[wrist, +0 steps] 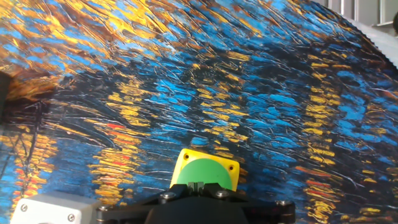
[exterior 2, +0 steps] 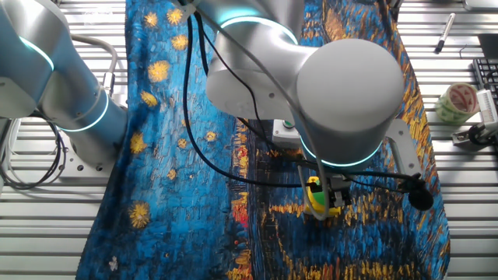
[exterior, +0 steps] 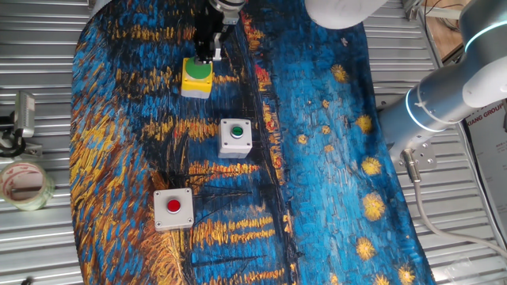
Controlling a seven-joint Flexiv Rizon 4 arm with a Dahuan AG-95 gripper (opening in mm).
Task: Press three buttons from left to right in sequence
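The three buttons stand in a triangle on the painted cloth. The yellow box with the green dome (exterior: 196,77) (exterior 2: 317,199) (wrist: 206,172) is farthest up in one fixed view. Below it come the grey-white box with a small green button (exterior: 235,136) and the grey-white box with a red button (exterior: 173,208). My gripper (exterior: 210,55) (wrist: 196,186) is directly over the green dome. In the hand view its two fingertips touch each other, so it is shut, with the tips at the dome's near edge. The arm hides most of the buttons in the other fixed view.
A roll of tape (exterior: 24,184) (exterior 2: 457,103) lies off the cloth on the slatted metal table, beside a metal clamp (exterior: 22,115). A pen (exterior 2: 445,33) lies on the table's far side. The robot's base and cables (exterior: 444,103) stand beside the cloth.
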